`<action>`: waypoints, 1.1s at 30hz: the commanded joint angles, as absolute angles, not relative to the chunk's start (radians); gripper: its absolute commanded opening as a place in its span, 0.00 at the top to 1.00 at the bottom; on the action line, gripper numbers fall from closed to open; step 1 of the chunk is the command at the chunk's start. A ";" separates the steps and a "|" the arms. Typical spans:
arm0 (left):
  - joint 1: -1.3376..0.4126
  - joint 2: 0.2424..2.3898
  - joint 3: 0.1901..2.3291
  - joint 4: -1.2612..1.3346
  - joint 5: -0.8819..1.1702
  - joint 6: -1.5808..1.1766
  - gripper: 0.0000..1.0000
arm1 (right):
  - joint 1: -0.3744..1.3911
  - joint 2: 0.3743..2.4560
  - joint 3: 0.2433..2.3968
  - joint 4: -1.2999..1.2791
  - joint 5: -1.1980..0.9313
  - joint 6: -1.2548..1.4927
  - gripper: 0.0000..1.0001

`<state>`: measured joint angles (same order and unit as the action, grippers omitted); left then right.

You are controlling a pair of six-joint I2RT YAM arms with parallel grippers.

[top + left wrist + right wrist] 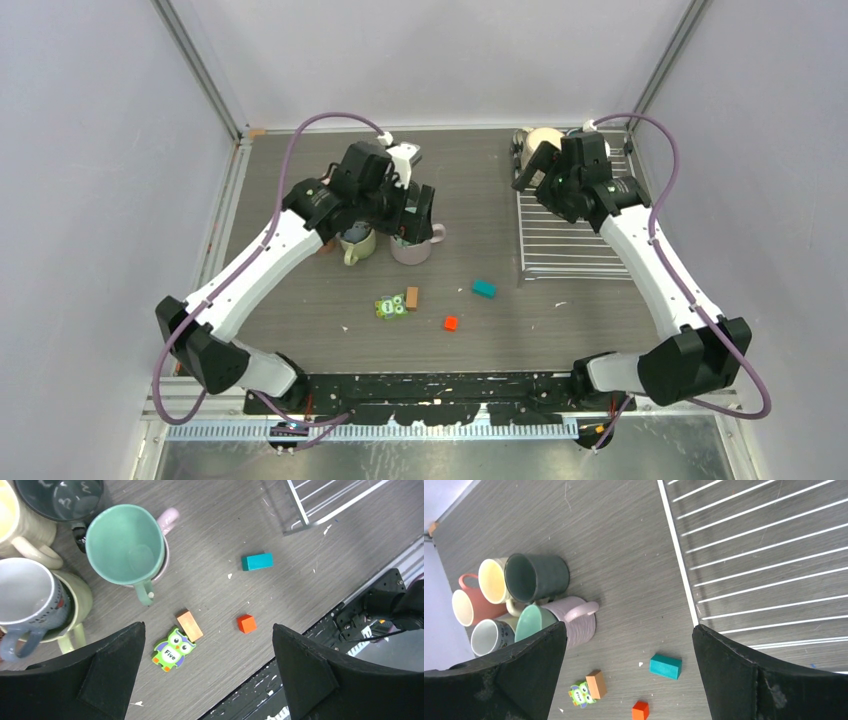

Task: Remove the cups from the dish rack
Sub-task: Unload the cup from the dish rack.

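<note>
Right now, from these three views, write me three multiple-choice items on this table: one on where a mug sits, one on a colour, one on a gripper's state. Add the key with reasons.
1. Where is the light teal ceramic mug?
A. Upside down on the tabletop
B. Nested upright inside the mauve-pink ceramic mug
C. Lying on its side

2. What colour is the small rectangular block nearest the corner of the silver wire dish rack?
A. Teal
B. Yellow
C. Purple

3. How is the left gripper?
A. Shut on a mug handle
B. Shut on a block
C. Open, holding nothing

Key:
1 B: the left wrist view shows it seated within the pink mug's rim.
2 A: it reads teal in all three views.
3 C: its jaws stand wide apart, gripping nothing.
</note>
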<state>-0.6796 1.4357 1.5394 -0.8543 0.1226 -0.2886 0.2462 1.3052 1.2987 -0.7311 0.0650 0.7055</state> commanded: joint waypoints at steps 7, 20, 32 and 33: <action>-0.682 1.283 1.364 -0.642 0.229 -0.317 0.00 | 0.152 1.448 1.458 -0.683 0.158 0.656 0.00; -0.681 1.271 1.318 -0.609 0.262 -0.318 0.00 | -0.071 1.705 1.650 -0.580 0.180 0.597 0.00; -0.681 1.286 1.308 -0.603 0.276 -0.316 0.00 | -0.214 1.864 1.647 -0.368 -0.040 0.400 0.09; -0.682 1.288 1.308 -0.604 0.276 -0.316 0.00 | -0.214 1.877 1.654 -0.360 -0.050 0.386 0.10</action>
<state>-0.6796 1.2961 1.3117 -0.6498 0.2543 -0.3119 -0.2123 1.8435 1.6119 -0.4606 0.0292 0.4774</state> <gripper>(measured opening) 0.996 0.916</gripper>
